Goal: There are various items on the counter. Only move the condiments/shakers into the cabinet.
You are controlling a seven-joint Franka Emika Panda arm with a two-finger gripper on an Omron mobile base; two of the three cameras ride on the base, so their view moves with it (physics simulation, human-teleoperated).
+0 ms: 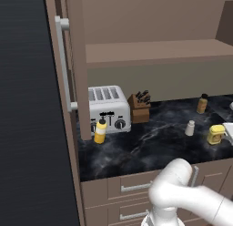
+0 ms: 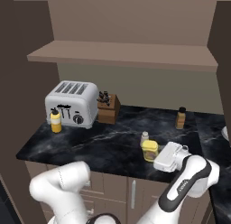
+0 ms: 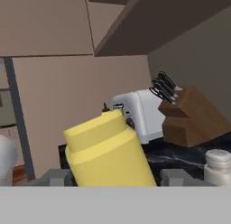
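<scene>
The chief risk at this moment, as a judgement, was a poor grip: the squat yellow bottle leaned across the lower middle of the hand view, so jaws closing on it off-square could tip it, squeeze it out sideways, or knock the pale grey shaker standing just beside it at the lower right. A lift toward the cabinet shelf, across the upper part of the right base view, could also drop it onto the counter. The gripper sat at the bottom edge of the hand view, its two grey fingertips either side of the bottle's base; whether they pressed it or stood just clear could not be told. In the right base view the hand reached the bottle at lower centre.
</scene>
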